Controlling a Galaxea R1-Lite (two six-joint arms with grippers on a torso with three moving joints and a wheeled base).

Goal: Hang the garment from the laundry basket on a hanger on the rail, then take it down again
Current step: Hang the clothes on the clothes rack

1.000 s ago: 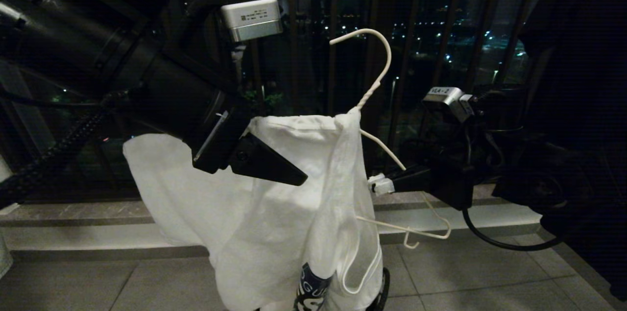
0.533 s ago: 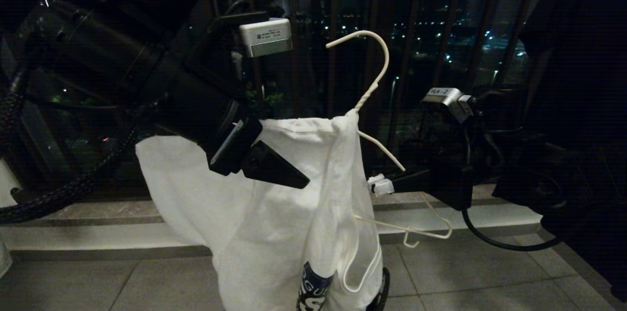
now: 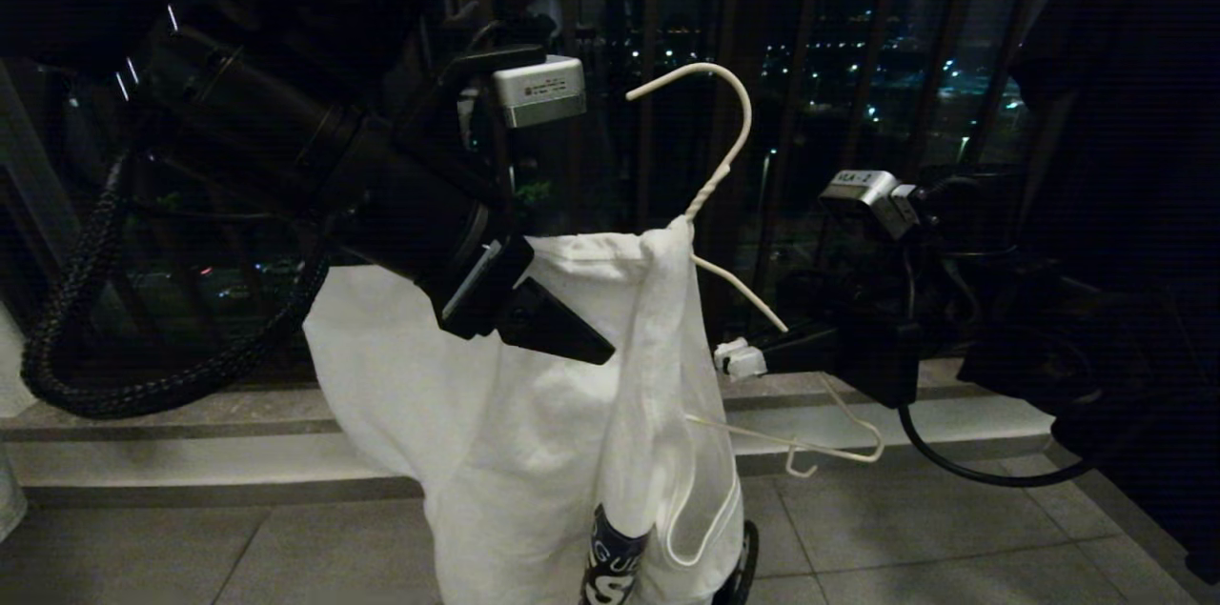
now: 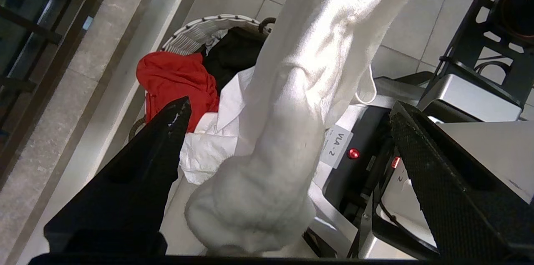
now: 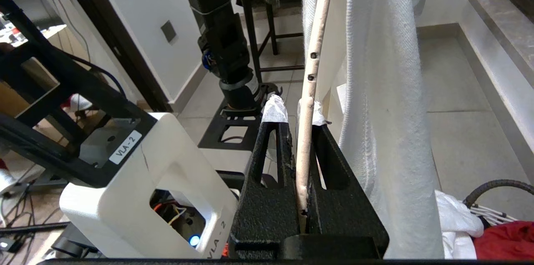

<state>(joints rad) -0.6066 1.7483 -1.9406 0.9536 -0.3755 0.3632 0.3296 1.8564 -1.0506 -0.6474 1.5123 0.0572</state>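
Our right gripper is clamped on the hanger, T-shirt draped at its 9 o'clock. Our left gripper is spread wide around the cloth, not gripping.

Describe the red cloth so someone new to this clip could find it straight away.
Find the laundry basket on the tiled floor below the hanging white T-shirt. The red cloth is bunched at its rim beside a black garment, the only red thing there.
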